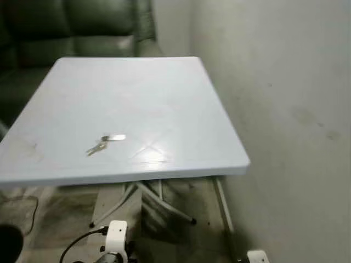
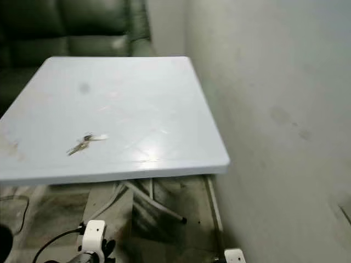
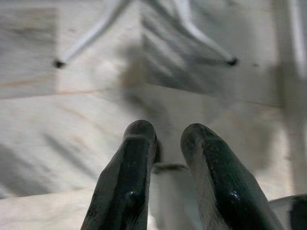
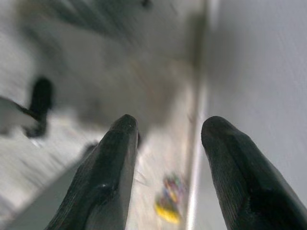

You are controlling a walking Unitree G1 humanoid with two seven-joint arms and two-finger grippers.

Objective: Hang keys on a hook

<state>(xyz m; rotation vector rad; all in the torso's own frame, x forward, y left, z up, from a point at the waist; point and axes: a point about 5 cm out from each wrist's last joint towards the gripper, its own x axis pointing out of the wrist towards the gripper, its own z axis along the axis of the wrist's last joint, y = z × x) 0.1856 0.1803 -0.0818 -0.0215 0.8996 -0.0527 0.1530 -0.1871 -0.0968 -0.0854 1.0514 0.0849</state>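
I've got the keys [image 1: 105,143], a small silvery bunch with a pale tag, lying flat at about 7 o'clock on the white table [image 1: 181,98], while the left gripper [image 3: 165,139] sits slightly parted and the right gripper [image 4: 168,129] wide apart, both pointing at the floor [image 3: 43,120].

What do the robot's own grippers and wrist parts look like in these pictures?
The left gripper has two long, glossy black fingers with rounded tips. The right gripper has the same thick, rounded black fingers. In the head views, a white blocky wrist part shows at the left arm, with a black cable curving from it.
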